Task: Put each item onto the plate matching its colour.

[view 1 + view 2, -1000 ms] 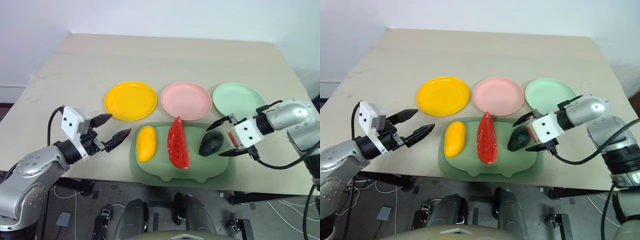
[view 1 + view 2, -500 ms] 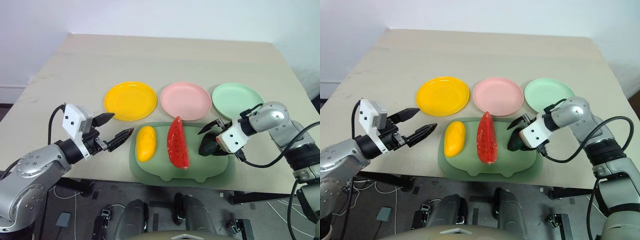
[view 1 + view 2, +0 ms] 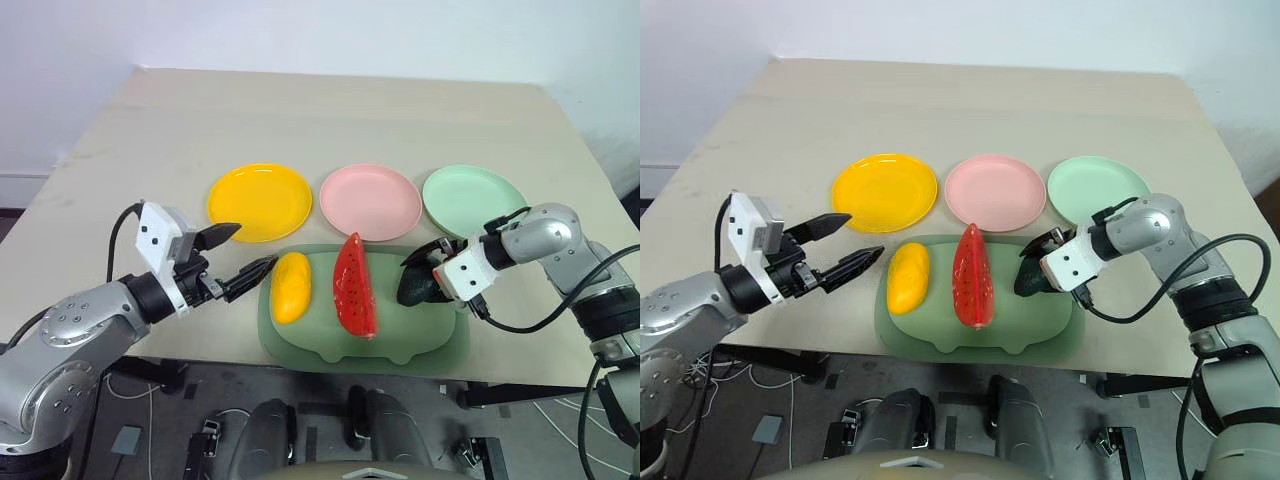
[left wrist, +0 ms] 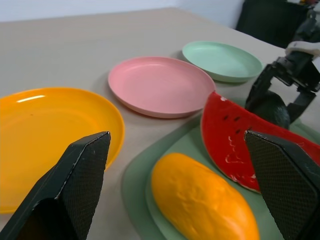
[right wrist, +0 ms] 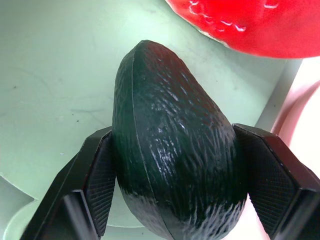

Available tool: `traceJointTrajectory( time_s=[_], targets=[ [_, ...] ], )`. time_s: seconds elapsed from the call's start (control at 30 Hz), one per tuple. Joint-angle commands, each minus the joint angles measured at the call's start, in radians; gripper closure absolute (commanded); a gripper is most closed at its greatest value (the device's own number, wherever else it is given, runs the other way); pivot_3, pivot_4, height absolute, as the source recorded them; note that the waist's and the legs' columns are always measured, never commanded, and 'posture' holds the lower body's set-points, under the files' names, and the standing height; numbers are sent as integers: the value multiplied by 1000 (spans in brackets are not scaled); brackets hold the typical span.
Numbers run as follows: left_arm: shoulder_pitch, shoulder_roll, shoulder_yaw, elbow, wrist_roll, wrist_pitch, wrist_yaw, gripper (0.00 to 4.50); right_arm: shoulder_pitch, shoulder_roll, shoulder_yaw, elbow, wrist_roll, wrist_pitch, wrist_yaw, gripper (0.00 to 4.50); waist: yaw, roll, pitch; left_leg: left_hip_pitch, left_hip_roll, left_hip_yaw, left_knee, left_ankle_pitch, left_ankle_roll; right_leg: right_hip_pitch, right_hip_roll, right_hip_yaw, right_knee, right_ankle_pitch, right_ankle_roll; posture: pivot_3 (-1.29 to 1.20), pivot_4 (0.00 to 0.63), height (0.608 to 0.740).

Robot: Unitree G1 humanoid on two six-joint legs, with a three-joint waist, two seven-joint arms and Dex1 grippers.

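Our right gripper [image 5: 172,165] has its two black fingers [image 5: 95,185] pressed against either side of the avocado [image 5: 170,150], pinching it where it lies on the pale green mat [image 3: 330,340], at the mat's right end. Just beside it toward the middle lies the watermelon wedge [image 3: 355,285], and past that the yellow mango [image 3: 291,287], both loose on the mat. Beyond the mat stand the three plates in a row: the mint green plate [image 3: 475,200] nearest our right arm, the pink plate [image 3: 371,202] in the middle, the yellow plate [image 3: 261,201] on the left, all bare.

Our left gripper [image 3: 235,262] hangs spread wide and empty, just left of the mango.

We judge the first step is in hand: taking hold of the avocado. Next we must lift it off the mat without letting it slip, then carry it back to the green plate.
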Motion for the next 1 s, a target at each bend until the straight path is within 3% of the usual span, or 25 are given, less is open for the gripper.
traceJointTrajectory(
  time_s=[0.03,0.23,0.57,0.7,0.87,1.0],
  targets=[
    [-17,15,15,-12,-16,-8,-4,0,-77,-39,-100,17,36,96,-47,1244,-1,0,0,0,0,0,0,0,0,0,0,0,0,0,0,0,150,740],
    [-34,4,-14,6,2,-21,-12,0,-265,-48,-41,368,-217,106,-277,1244,-15,0,0,0,0,0,0,0,1,0,0,0,0,0,0,0,150,740],
    [-80,-7,-60,36,42,-44,-28,0,-464,84,35,846,-386,109,-574,1244,-39,1,0,-1,0,1,-1,3,-6,-2,0,2,0,1,2,0,150,740],
    [-64,-8,-49,25,43,-48,-25,0,-483,82,33,883,-385,82,-542,39,-41,1,0,-1,0,1,-1,3,-6,-1,0,2,0,2,3,0,150,740],
    [-48,-11,-40,19,42,-49,-22,0,-496,51,2,850,-357,49,-509,12,-41,1,0,-1,0,1,-1,3,-6,-1,0,2,0,2,3,0,150,740],
    [-34,-7,-30,40,59,-60,-27,0,-496,49,-128,708,-176,174,-354,12,-41,1,1,-1,0,1,-1,3,-6,-1,0,2,0,2,3,0,150,740]
  ],
)
